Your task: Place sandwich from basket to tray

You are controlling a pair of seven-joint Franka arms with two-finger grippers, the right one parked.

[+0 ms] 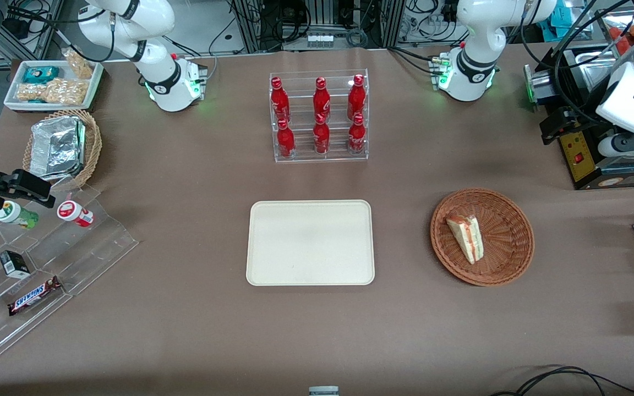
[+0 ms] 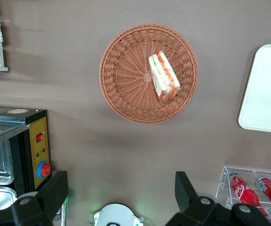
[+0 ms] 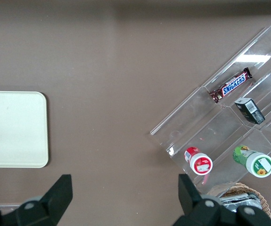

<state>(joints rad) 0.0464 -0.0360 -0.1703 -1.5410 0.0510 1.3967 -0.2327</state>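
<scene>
A brown-covered desk (image 1: 196,341) is stretching across the workspace, with cables and metal racks crowding the background. The round reddish-brown basket (image 1: 507,212) is sitting toward the working arm's end of the desk, and the sandwich (image 1: 466,238) is lying inside it, resting on the weave between the centre and the rim, at about nine o'clock from the basket's middle in the front view. The cream tray (image 1: 310,242) is lying flat beside the basket, apart from it, with nothing resting on it. A clear rack of red bottles (image 1: 320,116) is standing at twelve o'clock from the tray, farther from the front camera.

In the left wrist view the gripper (image 2: 121,195) is hovering high above the desk, clear of the basket (image 2: 126,70) and the sandwich (image 2: 164,77), with its fingers (image 2: 55,190) spread wide and pinching nothing. A corner of the tray (image 2: 267,89) is showing there too, along with a yellow-faced control box (image 2: 37,150) carrying a red button.
</scene>
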